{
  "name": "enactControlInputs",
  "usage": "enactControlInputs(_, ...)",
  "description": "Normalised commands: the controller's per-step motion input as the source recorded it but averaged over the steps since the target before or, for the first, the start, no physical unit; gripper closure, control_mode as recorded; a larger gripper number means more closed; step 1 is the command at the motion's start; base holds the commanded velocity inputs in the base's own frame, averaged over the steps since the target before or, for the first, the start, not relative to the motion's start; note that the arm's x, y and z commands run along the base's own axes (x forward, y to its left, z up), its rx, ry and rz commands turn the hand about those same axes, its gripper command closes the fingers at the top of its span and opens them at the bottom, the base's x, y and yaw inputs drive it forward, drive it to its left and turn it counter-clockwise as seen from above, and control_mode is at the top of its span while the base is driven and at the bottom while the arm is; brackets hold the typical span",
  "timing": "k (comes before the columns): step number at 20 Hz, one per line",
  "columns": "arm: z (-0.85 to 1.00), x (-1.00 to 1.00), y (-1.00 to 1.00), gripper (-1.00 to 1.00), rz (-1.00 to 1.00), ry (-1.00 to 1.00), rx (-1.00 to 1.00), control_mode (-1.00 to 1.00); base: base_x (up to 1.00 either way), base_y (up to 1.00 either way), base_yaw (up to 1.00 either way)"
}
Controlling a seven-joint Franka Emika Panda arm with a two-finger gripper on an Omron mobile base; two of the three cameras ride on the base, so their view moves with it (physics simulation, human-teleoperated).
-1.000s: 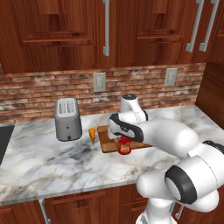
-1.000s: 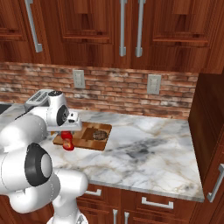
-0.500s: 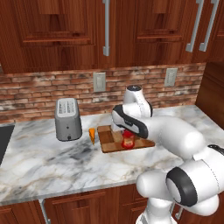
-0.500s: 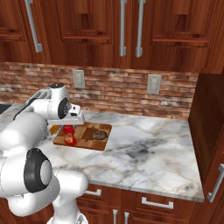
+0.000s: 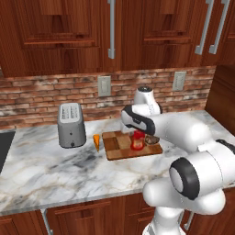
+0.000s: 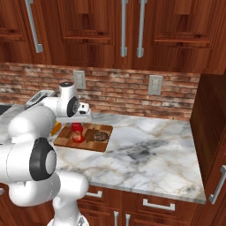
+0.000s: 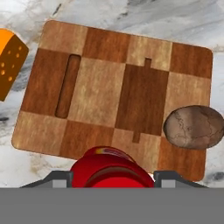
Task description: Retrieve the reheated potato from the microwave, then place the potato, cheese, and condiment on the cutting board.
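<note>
Over the checkered cutting board (image 7: 105,92), red condiment bottle (image 5: 137,141) held between closed fingers (image 7: 112,177), potato (image 7: 194,127) on the board, cheese wedge (image 5: 97,142) off-board on the marble surface (image 5: 55,170)

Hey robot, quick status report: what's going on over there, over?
Gripper holding condiment over cutting board. Potato on board. Cheese on counter beside it. Nothing in the way.

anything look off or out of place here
Nothing spilled or damaged. The cheese sits on the counter beside the cutting board, not on it; the potato is on the board and the red bottle is held over it.
</note>
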Motion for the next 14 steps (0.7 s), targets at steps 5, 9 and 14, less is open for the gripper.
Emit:
enactControlInputs(5, 0.00, 0.37, -0.08, 1.00, 0.01, 0.00, 0.00, -1.00, 0.00, 0.00, 0.00)
enactControlInputs(9, 0.00, 0.25, -0.05, 1.00, 0.01, 0.00, 0.00, -1.00, 0.00, 0.00, 0.00)
enactControlInputs(14, -0.05, 0.07, 0.00, 1.00, 0.01, 0.00, 0.00, -1.00, 0.00, 0.00, 0.00)
